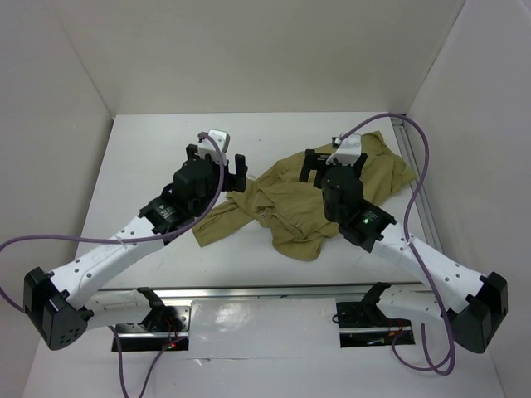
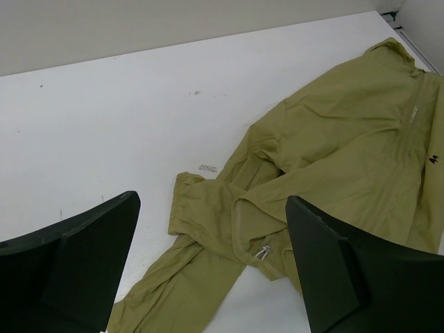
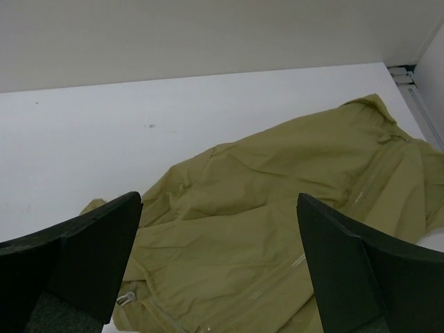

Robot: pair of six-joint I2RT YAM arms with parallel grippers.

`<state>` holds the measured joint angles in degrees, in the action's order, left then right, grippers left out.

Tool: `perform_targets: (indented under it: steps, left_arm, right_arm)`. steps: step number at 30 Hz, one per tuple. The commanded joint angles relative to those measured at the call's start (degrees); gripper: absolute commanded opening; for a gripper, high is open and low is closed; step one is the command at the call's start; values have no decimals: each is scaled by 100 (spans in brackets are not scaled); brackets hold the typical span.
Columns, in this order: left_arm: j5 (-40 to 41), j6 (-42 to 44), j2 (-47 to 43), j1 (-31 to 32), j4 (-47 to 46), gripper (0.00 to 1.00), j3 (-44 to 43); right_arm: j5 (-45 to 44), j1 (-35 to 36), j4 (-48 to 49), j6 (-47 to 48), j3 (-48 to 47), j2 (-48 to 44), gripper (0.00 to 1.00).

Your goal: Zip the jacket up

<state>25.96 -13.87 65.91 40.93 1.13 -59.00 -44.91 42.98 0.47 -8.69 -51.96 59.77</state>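
Left fingers (image 2: pixel 69 270) and right fingers (image 3: pixel 69 263) gape wide, holding nothing; jacket (image 1: pixel 286 211) crumpled nearby.

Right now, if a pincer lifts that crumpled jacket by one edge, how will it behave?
Likely floppy: the jacket lies in soft folds, so it should sag, not hold shape. Probably light, the fabric looking thin. A push would probably bunch it up.

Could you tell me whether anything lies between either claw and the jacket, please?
Nothing visible does. The right claw hangs above the jacket, and the left claw hangs above its left edge; both stand open.
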Motion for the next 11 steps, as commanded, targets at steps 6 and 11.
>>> perform_targets:
  steps: [6, 11]
  left_arm:
    - [-108, -46, -52, -23, -482, 100, 64]
    - [24, 7, -271, 38, -482, 100, 126]
  right_arm:
    - [-397, 52, 541, -19, 20, 96, 100]
    - [-335, 52, 595, -80, 125, -18, 100]
